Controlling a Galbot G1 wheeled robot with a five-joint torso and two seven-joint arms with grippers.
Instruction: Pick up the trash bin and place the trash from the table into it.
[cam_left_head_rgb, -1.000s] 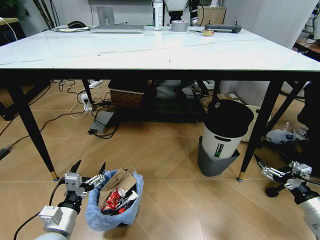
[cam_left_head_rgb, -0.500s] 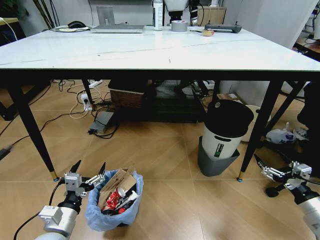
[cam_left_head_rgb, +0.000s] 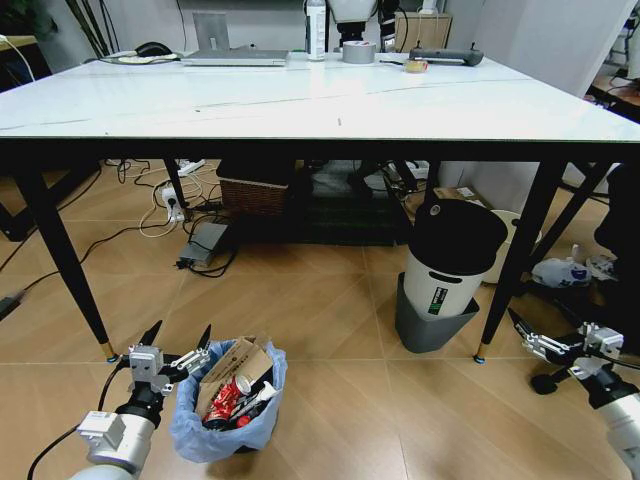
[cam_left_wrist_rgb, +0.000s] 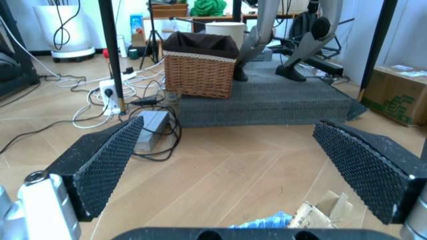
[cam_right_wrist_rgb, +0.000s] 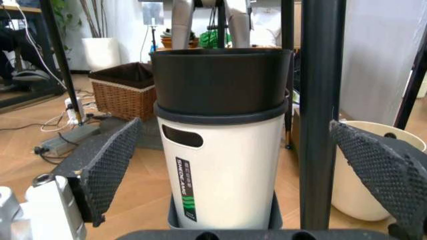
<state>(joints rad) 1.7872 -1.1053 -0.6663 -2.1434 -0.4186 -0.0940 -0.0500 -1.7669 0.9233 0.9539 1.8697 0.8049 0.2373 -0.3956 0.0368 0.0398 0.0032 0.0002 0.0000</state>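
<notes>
Beside the trash bin (cam_left_head_rgb: 228, 400) — left gripper (cam_left_head_rgb: 177, 352) spread open, right gripper (cam_left_head_rgb: 528, 335) open, low at the right.

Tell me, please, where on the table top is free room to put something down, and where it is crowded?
The table is bare over its near and middle parts, from the front edge back. The crowded strip is the far edge: laptop, bottle, tape roll, dark bar-shaped device. On the floor, the trash bin sits beside the open left pincer.

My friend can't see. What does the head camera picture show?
A small trash bin with a blue bag, full of trash, sits on the floor before a white table. The open left end effector is beside it; the open right end effector is far right.
</notes>
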